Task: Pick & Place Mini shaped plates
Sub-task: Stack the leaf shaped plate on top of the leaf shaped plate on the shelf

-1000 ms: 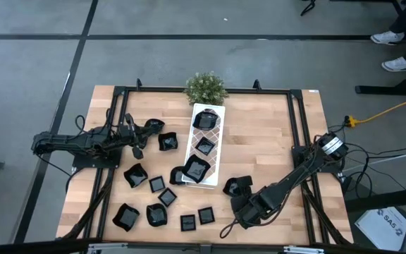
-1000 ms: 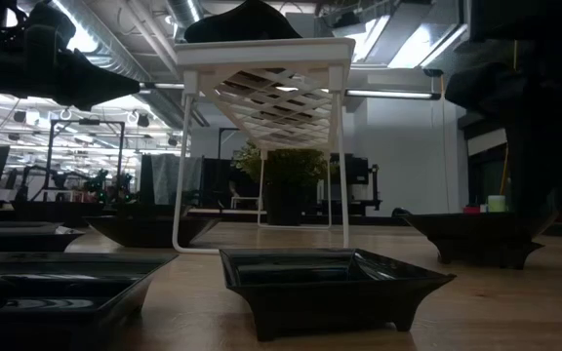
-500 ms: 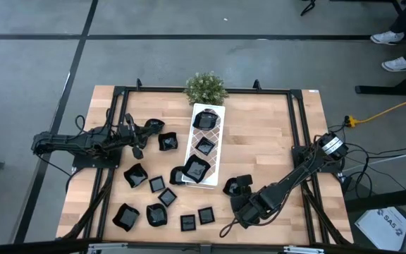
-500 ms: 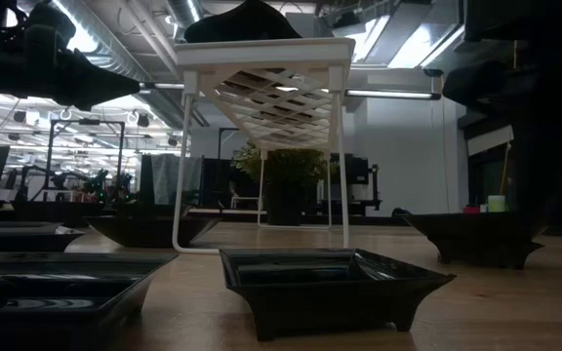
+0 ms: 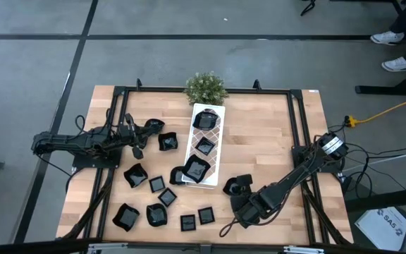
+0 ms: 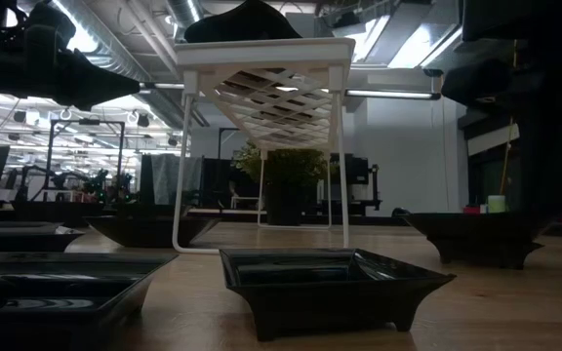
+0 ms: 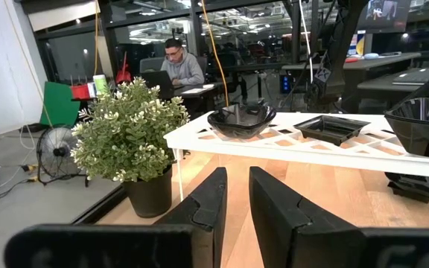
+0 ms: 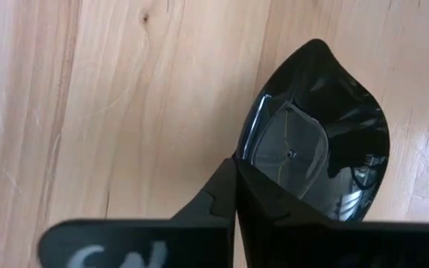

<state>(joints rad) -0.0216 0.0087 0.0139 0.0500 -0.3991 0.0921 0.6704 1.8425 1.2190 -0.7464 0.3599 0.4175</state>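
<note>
Right gripper (image 8: 234, 173) is low over the table's (image 5: 259, 134) front right area, fingers pinched together on the near rim of a glossy black leaf-shaped mini plate (image 8: 320, 138) that lies on the wood. Left gripper (image 7: 237, 195) hovers at the left side, facing the white lattice tray (image 7: 326, 146) and potted plant (image 7: 131, 141); its fingers stand a narrow gap apart with nothing between them. Other mini plates (image 5: 154, 201) lie scattered front left, several on the tray.

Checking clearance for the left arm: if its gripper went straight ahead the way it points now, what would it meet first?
Probably the white tray on its legs, with black plates on top; the left gripper aims at its near edge. The potted plant stands off to one side. Depth is hard to judge.
</note>
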